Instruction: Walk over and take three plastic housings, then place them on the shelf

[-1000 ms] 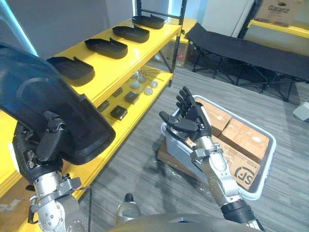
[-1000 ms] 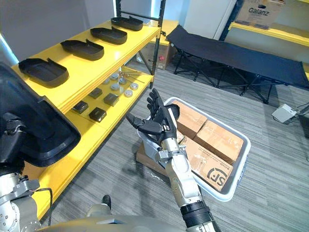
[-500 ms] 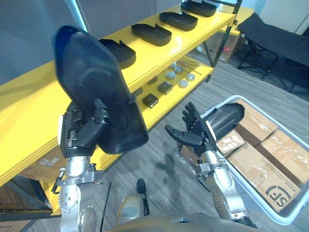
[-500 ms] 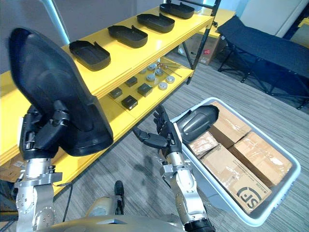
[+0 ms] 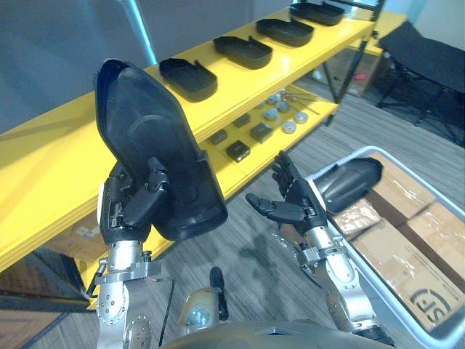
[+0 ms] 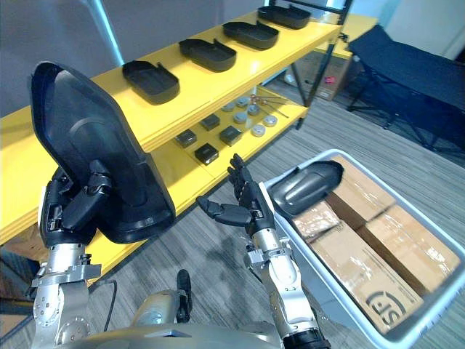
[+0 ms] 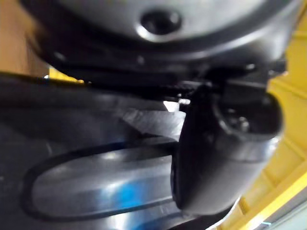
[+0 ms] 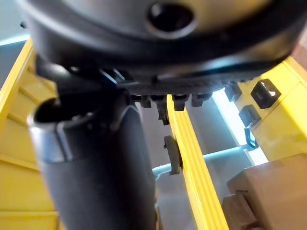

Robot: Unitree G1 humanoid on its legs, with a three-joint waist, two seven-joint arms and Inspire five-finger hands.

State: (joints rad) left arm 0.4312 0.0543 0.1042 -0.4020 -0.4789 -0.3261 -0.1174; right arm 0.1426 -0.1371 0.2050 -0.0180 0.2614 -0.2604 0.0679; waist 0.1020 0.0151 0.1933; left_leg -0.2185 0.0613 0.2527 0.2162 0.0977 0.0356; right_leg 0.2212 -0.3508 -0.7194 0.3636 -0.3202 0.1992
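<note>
A large black plastic housing (image 5: 156, 149) is held upright, slightly tilted, in the left hand (image 5: 132, 207), whose fingers and thumb are curled round its lower part. It is held in front of the yellow shelf (image 5: 65, 156), on whose top board four more housings (image 5: 189, 78) are laid in a row. The right hand (image 5: 290, 203) is held out empty with its fingers spread, just beside a pale bin (image 6: 330, 294) in which another dark housing (image 5: 349, 183) is lying over cardboard boxes (image 6: 410, 251).

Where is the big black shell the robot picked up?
The black housing is in the robot's left hand, held up on end on the left of the eye views, in front of the yellow shelf.
</note>
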